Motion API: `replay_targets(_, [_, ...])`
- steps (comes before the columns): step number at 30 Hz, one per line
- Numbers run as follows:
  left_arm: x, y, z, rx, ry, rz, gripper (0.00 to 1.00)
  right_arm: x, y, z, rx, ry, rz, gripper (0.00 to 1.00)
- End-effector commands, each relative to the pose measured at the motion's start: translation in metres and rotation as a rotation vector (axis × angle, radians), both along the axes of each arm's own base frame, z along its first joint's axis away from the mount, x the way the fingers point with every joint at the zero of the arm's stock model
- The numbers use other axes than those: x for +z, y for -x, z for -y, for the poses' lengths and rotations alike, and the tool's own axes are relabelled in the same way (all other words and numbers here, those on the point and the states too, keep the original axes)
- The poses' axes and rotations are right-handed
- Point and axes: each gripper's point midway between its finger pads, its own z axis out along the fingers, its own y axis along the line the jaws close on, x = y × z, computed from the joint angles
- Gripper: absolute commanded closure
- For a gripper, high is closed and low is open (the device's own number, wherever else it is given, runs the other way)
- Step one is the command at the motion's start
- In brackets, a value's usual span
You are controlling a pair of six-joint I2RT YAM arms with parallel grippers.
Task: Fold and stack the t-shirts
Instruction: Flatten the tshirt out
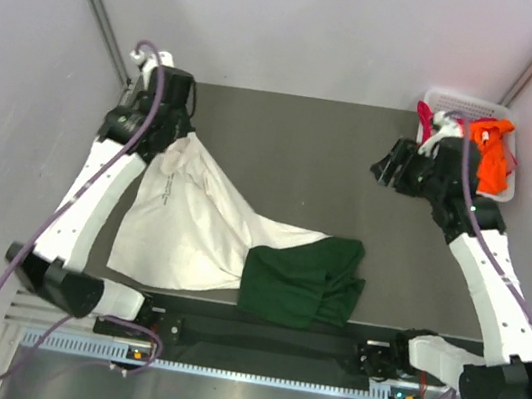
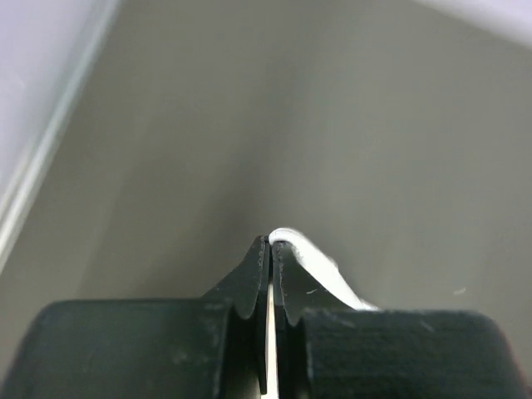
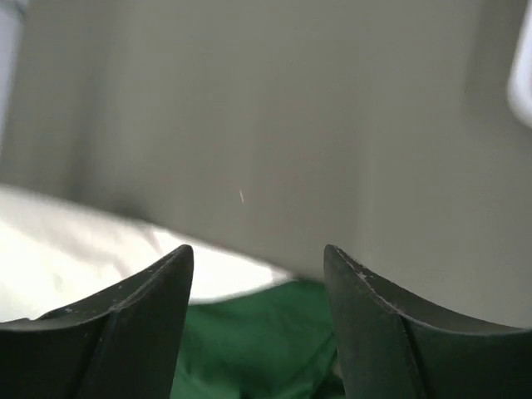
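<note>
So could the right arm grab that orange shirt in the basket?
Probably yes: the right gripper is open and empty, and the orange shirt lies uncovered in the basket just beside it, though the gripper points away.

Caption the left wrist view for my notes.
Left gripper pinching an edge of the white t-shirt, grey table beyond.

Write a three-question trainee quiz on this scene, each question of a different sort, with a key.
1. True or false: the right gripper is holding cloth.
2. What does the left gripper pinch? A) the white t-shirt B) a hanger C) nothing
3. Fill in: the orange t-shirt lies in the white ____ at the table's far right corner.

Key: 1 false, its jaws stand open and empty; 2 A; 3 basket.
</note>
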Motion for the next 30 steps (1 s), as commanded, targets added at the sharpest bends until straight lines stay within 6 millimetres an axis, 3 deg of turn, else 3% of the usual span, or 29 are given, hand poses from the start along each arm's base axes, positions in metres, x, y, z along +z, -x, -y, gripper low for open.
replay_targets(1, [-0.059,-0.027,0.009,-0.051,0.057,-0.104,1.0,-0.042,0.022,-0.023,0.127,-0.038,-0.071,0.37])
replay_targets(2, [-0.069,-0.03,0.007,-0.047,0.07,-0.116,1.0,-0.067,0.035,-0.027,0.143,-0.028,-0.115,0.38])
replay_targets(3, [-0.085,-0.035,-0.002,-0.023,0.081,-0.132,1.0,-0.078,0.041,-0.03,0.155,-0.025,-0.131,0.38])
replay_targets(5, [-0.096,-0.038,-0.008,-0.012,0.114,-0.145,1.0,-0.11,0.064,-0.04,0.195,-0.015,-0.194,0.39])
replay_targets(7, [-0.104,-0.043,-0.022,0.028,0.126,-0.151,1.0,-0.127,0.084,-0.058,0.262,-0.005,-0.227,0.42])
replay_targets(9, [-0.106,-0.044,-0.035,0.054,0.156,-0.158,1.0,-0.145,0.102,-0.063,0.269,0.008,-0.27,0.43])
replay_targets(11, [-0.107,-0.045,-0.036,0.048,0.188,-0.158,1.0,-0.16,0.124,-0.074,0.295,0.007,-0.305,0.43])
replay_targets(17, [-0.103,-0.037,-0.04,0.054,0.189,-0.135,1.0,-0.184,0.16,-0.088,0.337,-0.017,-0.362,0.47])
replay_targets(26, [-0.101,-0.028,-0.041,0.049,0.177,-0.134,1.0,-0.205,0.186,-0.103,0.385,-0.036,-0.401,0.53])
replay_targets(30, [-0.096,-0.025,-0.042,0.05,0.174,-0.121,1.0,-0.215,0.184,-0.1,0.355,-0.015,-0.401,0.54])
